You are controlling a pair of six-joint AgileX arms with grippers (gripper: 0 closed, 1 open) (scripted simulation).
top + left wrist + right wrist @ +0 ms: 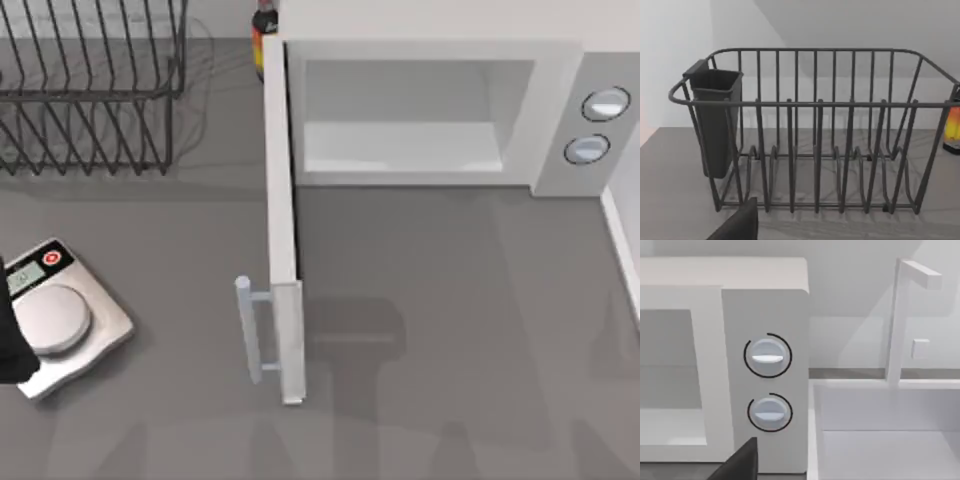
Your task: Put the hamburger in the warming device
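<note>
At the far side of the grey tabletop [440, 300] stands the large white box microwave [430, 110], its hinged door [282, 230] swung fully open toward the near side, edge-on from above, with the pale bar handle [247, 330] on its left face. The cavity is lit and bare, and two round grey knobs [597, 125] sit one above the other on the panel at its right. From the right wrist view the same knobs [768, 384] face the camera, beside a white sink-like basin [885, 440] with a white post to the right of the microwave.

At the far left stands a dark wire dish rack [90, 90], which from the left wrist view carries a dark plastic cutlery cup [715, 120] hung on one end. A dark bottle with an orange label [263, 35] stands just behind the door's hinge, between rack and microwave. At the near left lies a small silver kitchen scale [60, 320] with a round plate and a red button.

A black part of the left arm [10, 345] overlaps the scale's left edge. Whether either claw is open or closed I cannot tell. Where the hamburger lies I cannot tell.
</note>
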